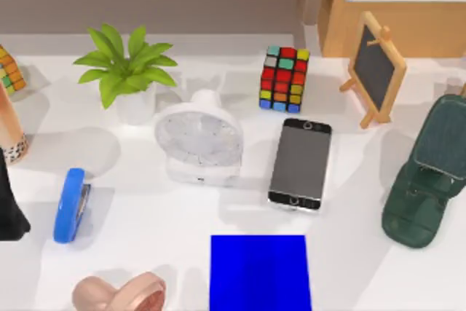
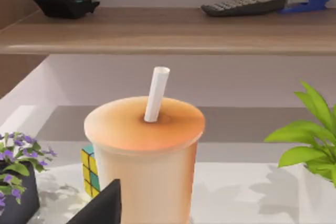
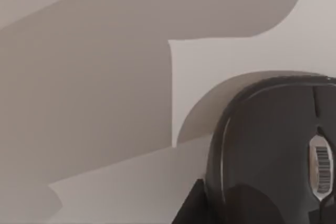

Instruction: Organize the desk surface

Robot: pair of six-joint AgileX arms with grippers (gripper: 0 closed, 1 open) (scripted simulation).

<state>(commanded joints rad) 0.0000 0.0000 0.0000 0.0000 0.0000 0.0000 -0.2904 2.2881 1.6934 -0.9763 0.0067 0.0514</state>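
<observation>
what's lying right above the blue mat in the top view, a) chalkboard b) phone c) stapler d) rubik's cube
b, the phone lies flat on the desk surface just above the blue mat, with the cube farther back.

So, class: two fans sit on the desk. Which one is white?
The white fan beside the phone, just below the potted plant in the top view. The other fan, at the bottom edge, is pink.
</observation>
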